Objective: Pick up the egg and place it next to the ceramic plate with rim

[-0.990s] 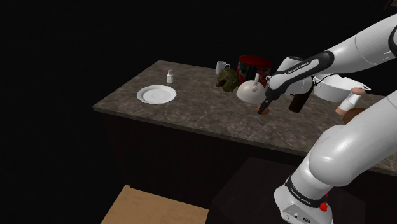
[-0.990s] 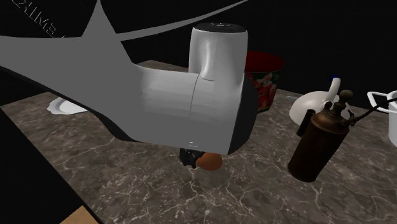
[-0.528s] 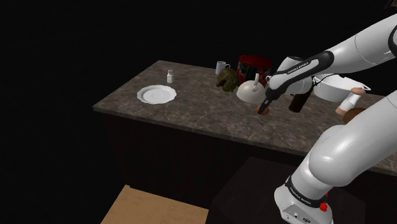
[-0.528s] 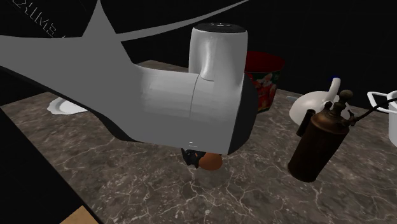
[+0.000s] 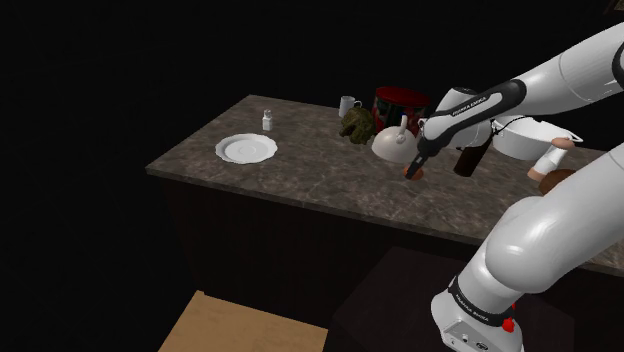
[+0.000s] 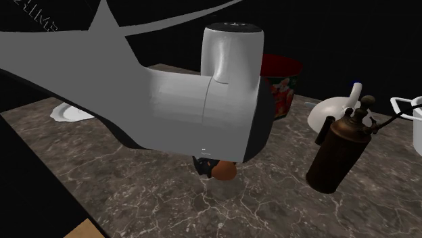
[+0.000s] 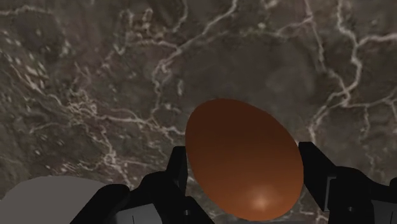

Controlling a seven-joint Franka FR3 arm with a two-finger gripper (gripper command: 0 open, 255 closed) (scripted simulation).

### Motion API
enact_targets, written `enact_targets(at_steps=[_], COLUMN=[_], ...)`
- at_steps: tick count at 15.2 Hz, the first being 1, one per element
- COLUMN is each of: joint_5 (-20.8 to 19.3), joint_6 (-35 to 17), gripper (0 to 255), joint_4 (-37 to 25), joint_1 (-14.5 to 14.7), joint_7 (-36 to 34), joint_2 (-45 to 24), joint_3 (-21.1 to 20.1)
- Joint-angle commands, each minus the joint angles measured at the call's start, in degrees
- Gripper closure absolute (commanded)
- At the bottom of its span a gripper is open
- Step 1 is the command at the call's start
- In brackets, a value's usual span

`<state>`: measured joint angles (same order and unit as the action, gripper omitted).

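Between the gripper's point(image 7: 244, 153) two black fingers point(image 7: 318, 170) sits the brown egg point(image 7: 243, 162), clasped on both sides. Second exterior view: egg point(image 6: 224, 171) pokes out under the white arm, looks slightly clear of the dark veined desk point(image 6: 149, 196), with a faint shadow below. Shoulder view: egg point(image 5: 414, 172) is near the white domed pot point(image 5: 392, 144), and the white rimmed plate point(image 5: 247, 148) is well apart toward that view's left. A brown canister point(image 6: 338, 154) stands near the egg.

Red tin point(image 6: 285, 82) and brown canister point(image 6: 338, 157) stand on marble counter point(image 6: 128, 196).
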<state>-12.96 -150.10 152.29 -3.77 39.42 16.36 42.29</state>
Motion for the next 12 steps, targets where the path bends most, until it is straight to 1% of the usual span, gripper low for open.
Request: enact_targets(at_steps=[1, 6, 12], joint_5=[-0.7, -2.4, -3.2], joint_6=[1.5, 6.5, 12.3], gripper=[255, 255, 255], joint_4=[-0.4, -2.0, -4.3], joint_1=[-0.6, -2.0, -3.0], joint_7=[-0.7, -2.2, -3.3], joint_2=[1.2, 4.8, 8.4], joint_3=[-0.7, -2.7, -4.8])
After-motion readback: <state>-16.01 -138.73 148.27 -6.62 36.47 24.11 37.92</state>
